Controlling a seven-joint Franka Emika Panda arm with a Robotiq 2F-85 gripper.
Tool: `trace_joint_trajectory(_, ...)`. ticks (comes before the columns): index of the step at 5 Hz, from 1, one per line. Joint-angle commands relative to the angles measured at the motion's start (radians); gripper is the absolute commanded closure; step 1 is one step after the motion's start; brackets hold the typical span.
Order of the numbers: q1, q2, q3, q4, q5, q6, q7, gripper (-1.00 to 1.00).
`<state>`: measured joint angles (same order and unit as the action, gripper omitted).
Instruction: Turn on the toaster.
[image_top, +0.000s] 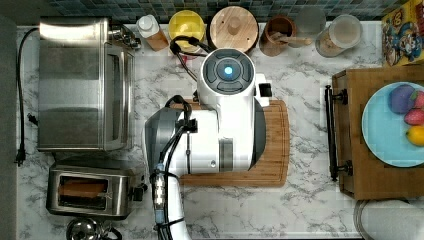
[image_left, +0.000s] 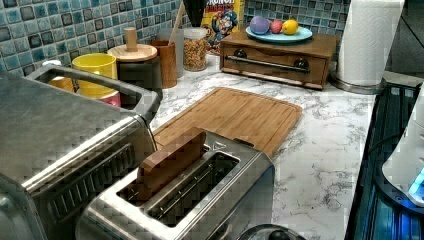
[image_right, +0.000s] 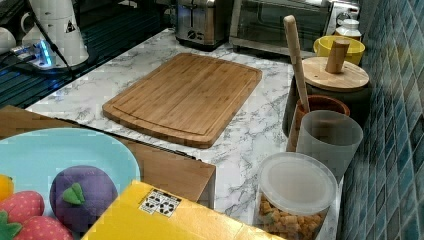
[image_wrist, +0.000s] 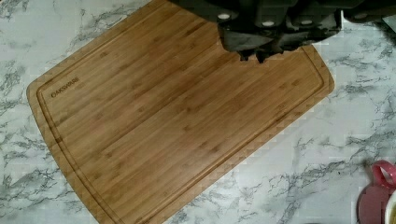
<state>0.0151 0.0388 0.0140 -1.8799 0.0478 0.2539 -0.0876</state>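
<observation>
Hovering over the cutting board, toaster untouched

Gripper hangs above the bamboo cutting board in the wrist view, dark fingertips pressed together with no gap, holding nothing. In the top view the white arm covers most of the board, wrist hub with a blue light facing up.

Toaster sits at the top view's lower left on the marble counter, just below the big steel toaster oven, well apart from the gripper. 1 brown slice of toast stands tall out of 1 of its 2 slots in the left view; the other slot looks empty. Dark lever sticks out of the end facing the board in the top view. In the right view the toaster stands at the far end of the counter beside the oven, front showing a small round knob.

Along the tiled wall in the top view: small bottle, yellow bowl, wooden-lidded jar, brown cup with wooden utensil, lidded cereal jar, cereal box. At the top view's right a wooden box carries a light blue plate with toy fruit. Paper towel roll stands at the left view's right
</observation>
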Motion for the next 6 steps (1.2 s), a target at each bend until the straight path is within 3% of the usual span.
trace_joint_trajectory(1, 0.000, 0.000, 0.004, 0.000, 0.000, 0.005, -0.019, 1.00)
trace_joint_trajectory(3, 0.062, -0.138, 0.061, -0.227, 0.050, 0.171, -0.151, 1.00)
trace_joint_trajectory(4, 0.017, -0.188, 0.151, -0.280, 0.119, 0.170, -0.241, 1.00)
trace_joint_trajectory(5, 0.107, -0.295, 0.142, -0.343, 0.155, 0.136, -0.239, 1.00)
trace_joint_trajectory(6, 0.110, -0.323, 0.187, -0.381, 0.179, 0.129, -0.267, 1.00)
